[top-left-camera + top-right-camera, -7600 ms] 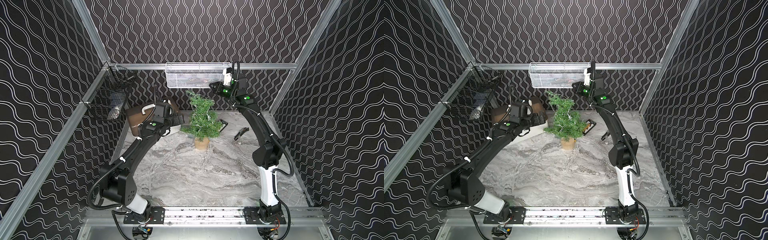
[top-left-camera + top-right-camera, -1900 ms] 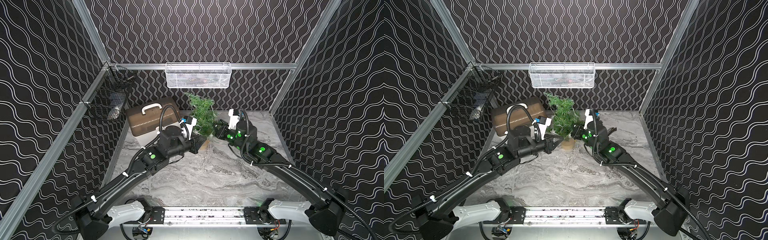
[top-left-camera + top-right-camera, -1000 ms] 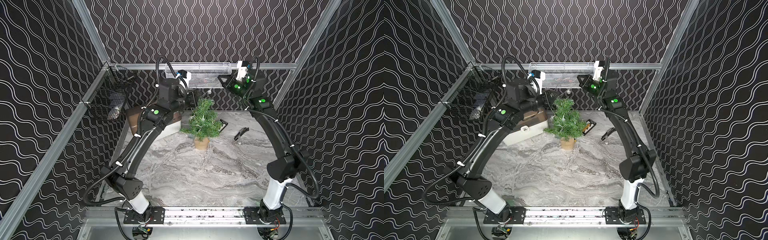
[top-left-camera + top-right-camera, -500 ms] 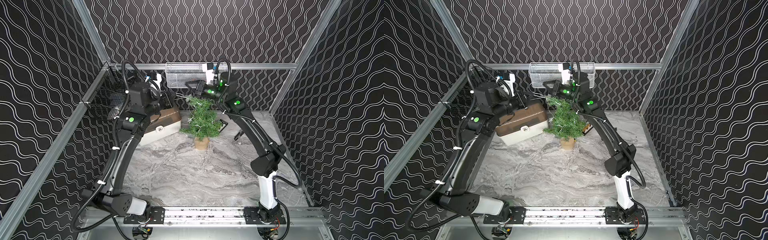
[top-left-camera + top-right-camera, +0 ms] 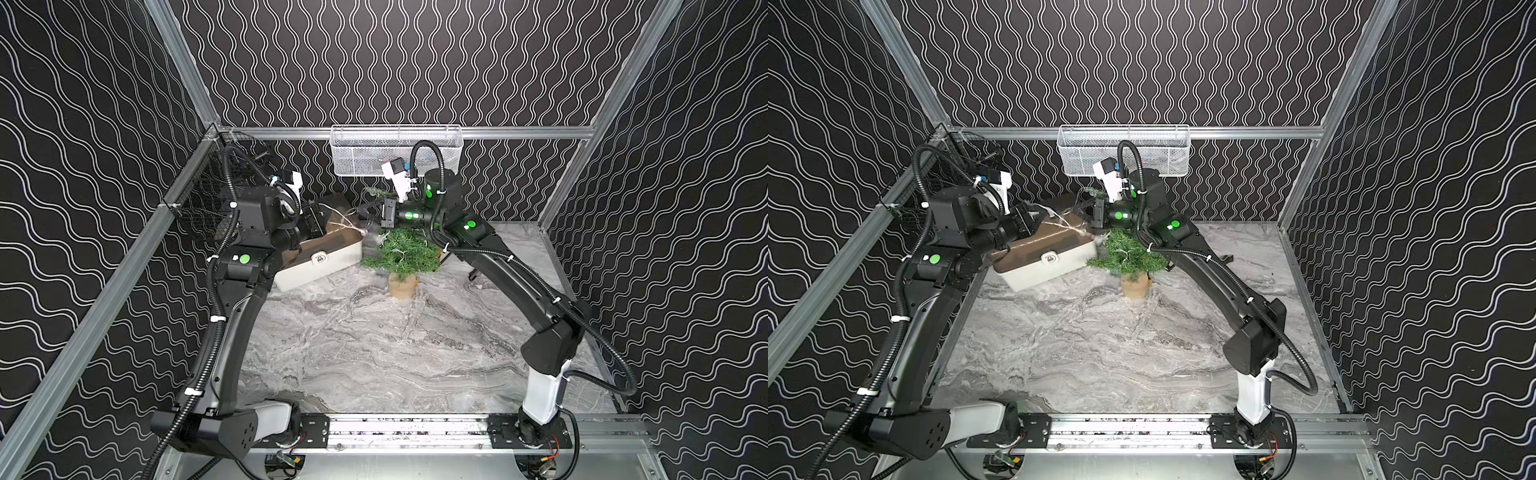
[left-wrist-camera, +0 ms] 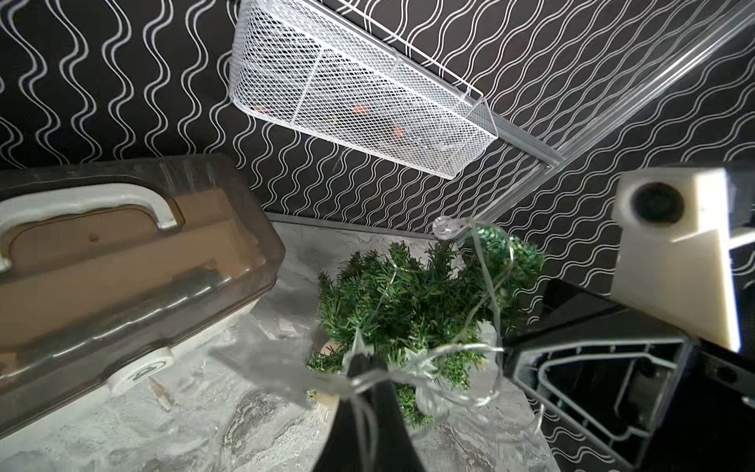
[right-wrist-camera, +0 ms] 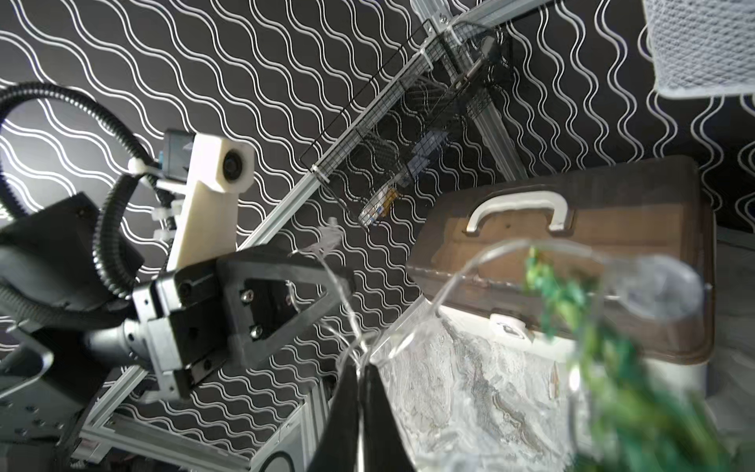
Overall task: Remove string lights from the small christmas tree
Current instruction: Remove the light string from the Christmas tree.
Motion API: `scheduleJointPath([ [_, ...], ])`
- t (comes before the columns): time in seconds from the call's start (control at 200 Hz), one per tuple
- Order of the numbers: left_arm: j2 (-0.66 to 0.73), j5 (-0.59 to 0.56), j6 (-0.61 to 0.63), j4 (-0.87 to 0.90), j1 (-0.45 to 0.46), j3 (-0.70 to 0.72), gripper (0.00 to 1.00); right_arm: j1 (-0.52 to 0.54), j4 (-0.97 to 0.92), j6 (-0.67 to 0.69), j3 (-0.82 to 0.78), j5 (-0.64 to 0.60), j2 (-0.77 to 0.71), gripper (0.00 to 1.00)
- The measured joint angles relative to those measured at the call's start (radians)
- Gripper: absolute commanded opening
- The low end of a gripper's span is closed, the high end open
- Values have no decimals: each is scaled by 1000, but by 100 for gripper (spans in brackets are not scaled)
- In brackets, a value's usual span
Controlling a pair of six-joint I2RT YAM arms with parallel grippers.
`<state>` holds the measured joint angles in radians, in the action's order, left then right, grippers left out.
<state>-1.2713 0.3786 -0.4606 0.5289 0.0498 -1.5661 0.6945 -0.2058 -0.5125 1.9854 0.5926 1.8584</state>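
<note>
My left gripper (image 6: 360, 363) and right gripper (image 7: 360, 367) clamp the string lights (image 5: 348, 219) mid-frame; lidded box (image 5: 328, 257) sits just left of small christmas tree (image 5: 401, 251).

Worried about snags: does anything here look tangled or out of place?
Yes. The string lights, pinched in both the left tool and right tool, loop over upper branches of the small christmas tree, so the wire looks caught there. The tree itself stands upright.

One tree (image 5: 400, 251), one box (image 5: 332, 249) — seemingly two baskets (image 5: 374, 156).
</note>
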Motion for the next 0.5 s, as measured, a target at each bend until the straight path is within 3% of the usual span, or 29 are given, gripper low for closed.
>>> scheduleJointPath([
  [0.275, 116, 92, 17, -1, 0, 204, 18, 44, -11, 58, -468, -32, -246, 0],
  [0.5, 156, 180, -42, -91, 11, 396, 23, 44, -2, 65, -598, -94, -312, 0],
])
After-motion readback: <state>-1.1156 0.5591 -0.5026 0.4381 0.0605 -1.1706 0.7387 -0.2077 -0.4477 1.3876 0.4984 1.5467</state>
